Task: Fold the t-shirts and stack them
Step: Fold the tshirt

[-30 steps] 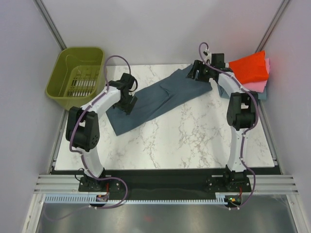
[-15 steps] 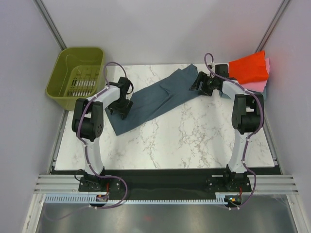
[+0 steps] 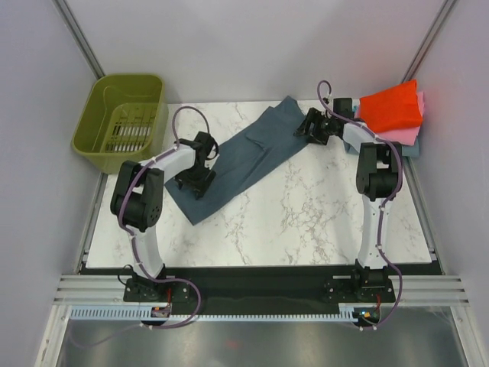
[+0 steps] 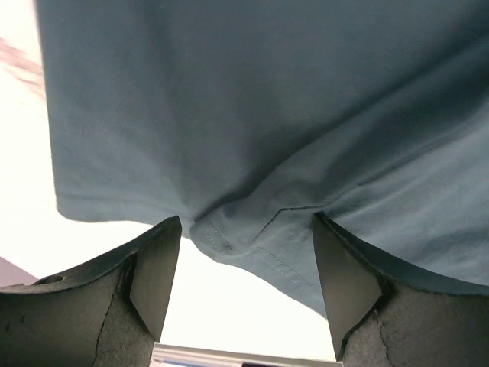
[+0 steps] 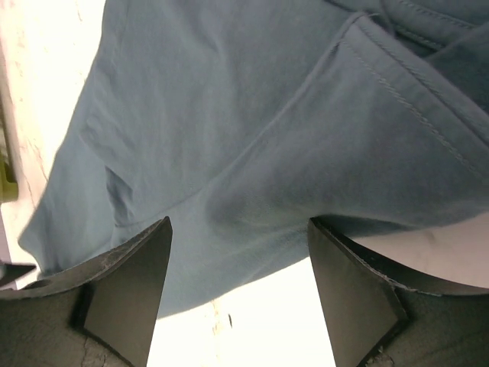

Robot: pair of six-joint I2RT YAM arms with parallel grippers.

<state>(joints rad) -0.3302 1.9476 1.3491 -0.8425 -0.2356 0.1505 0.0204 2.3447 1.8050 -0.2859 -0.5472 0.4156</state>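
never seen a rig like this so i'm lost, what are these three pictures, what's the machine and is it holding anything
Two robot arms are bolted at the near edge of a marble table. The wide picture looks down from above. The other two come from a camera on each wrist, so the dark shapes at the bottom are that arm's own fingers. A blue-grey shirt lies spread on the table. The left gripper and right gripper are at its opposite ends, both open, gripping nothing. Folded shirts, red on top, are stacked at the far right. A green basket stands at the far left corner.
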